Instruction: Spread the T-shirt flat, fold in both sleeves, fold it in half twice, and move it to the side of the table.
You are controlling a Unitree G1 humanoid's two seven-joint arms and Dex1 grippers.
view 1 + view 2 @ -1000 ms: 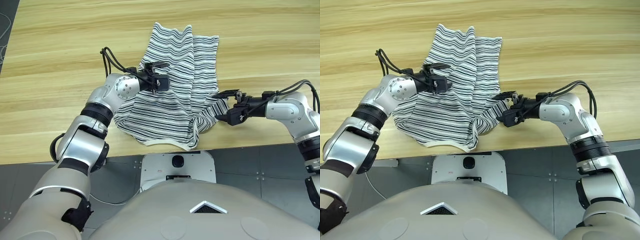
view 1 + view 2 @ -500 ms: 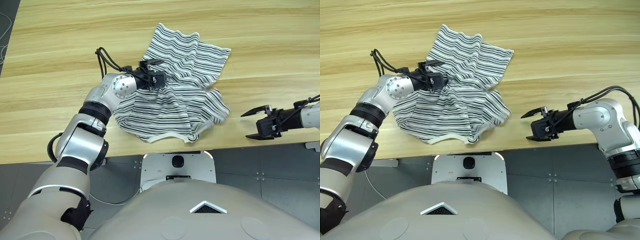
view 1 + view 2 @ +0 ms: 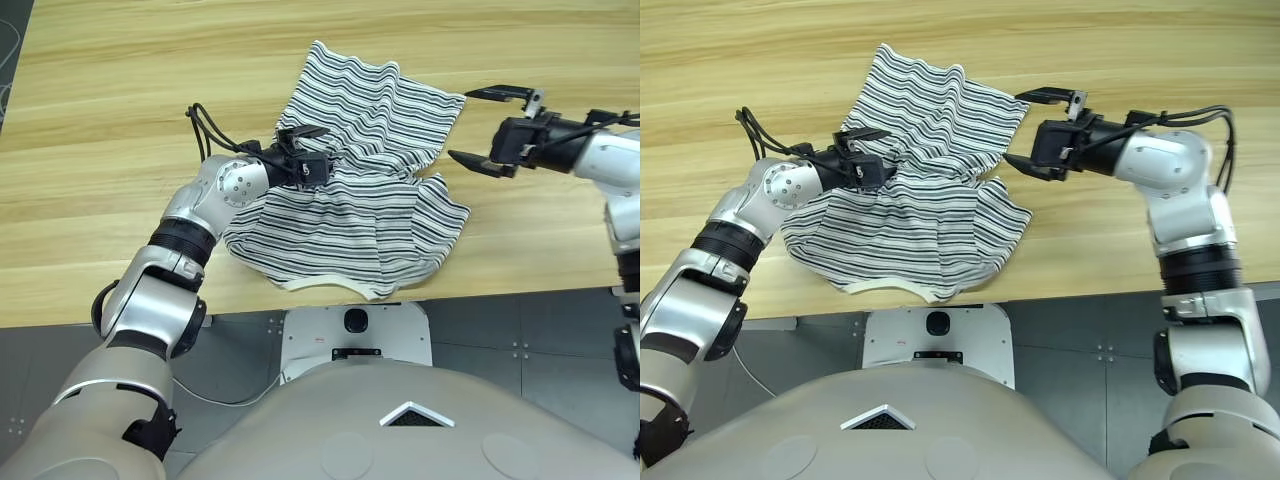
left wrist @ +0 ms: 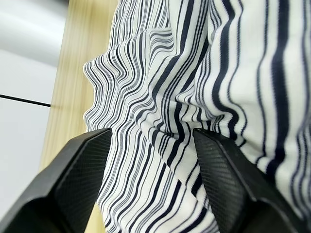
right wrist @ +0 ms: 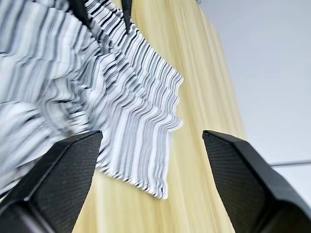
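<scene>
Moved from near table (image 3: 120,120) edge to just beside T-shirt (image 3: 370,200) far right corner: right gripper (image 3: 460,124), fingers wide. Set astride a raised fold (image 4: 170,97): left gripper (image 3: 318,155), fingers apart.

Light wood-grain tabletop (image 3: 120,90), evenly lit, grain running side to side. Grey floor panels (image 3: 520,350) with screw heads below its near edge. Dark flooring (image 3: 10,70) at far left.

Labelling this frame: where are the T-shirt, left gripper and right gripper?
T-shirt (image 3: 350,225), left eye view, striped middle.
left gripper (image 3: 326,152), left eye view, its front end.
right gripper (image 3: 460,124), left eye view, between open fingertips.
</scene>
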